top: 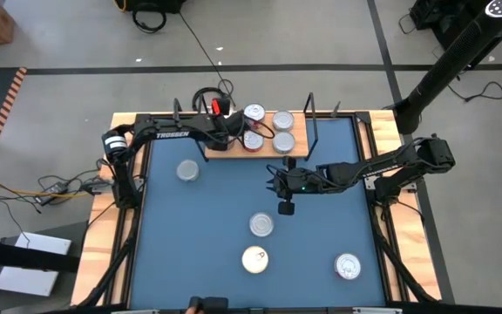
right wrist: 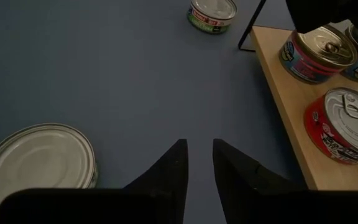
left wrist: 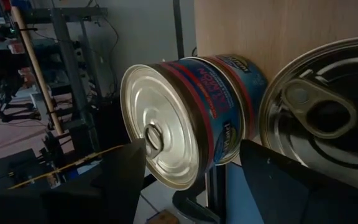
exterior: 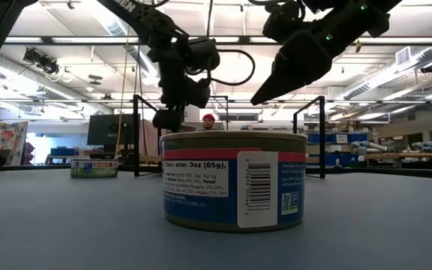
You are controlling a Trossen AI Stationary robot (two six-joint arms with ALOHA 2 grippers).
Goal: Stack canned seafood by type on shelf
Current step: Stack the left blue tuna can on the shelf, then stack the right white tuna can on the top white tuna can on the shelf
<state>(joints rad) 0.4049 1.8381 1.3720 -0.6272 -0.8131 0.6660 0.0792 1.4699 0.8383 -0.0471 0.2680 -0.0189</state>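
Fingers of the left gripper (top: 237,129) stand spread and released over the shelf (top: 220,151) in the high view, just beside the tins (top: 268,128) grouped there, while the right gripper (top: 286,197) hangs over bare table with loose cans (top: 261,225) beyond its tips. Left wrist view: a blue-and-red can (left wrist: 191,112) lies between the parted fingers (left wrist: 126,168), untouched. Right wrist view: narrowly parted, empty fingers (right wrist: 169,168) point between a silver-topped can (right wrist: 39,158) and the shelf's edge (right wrist: 291,118).
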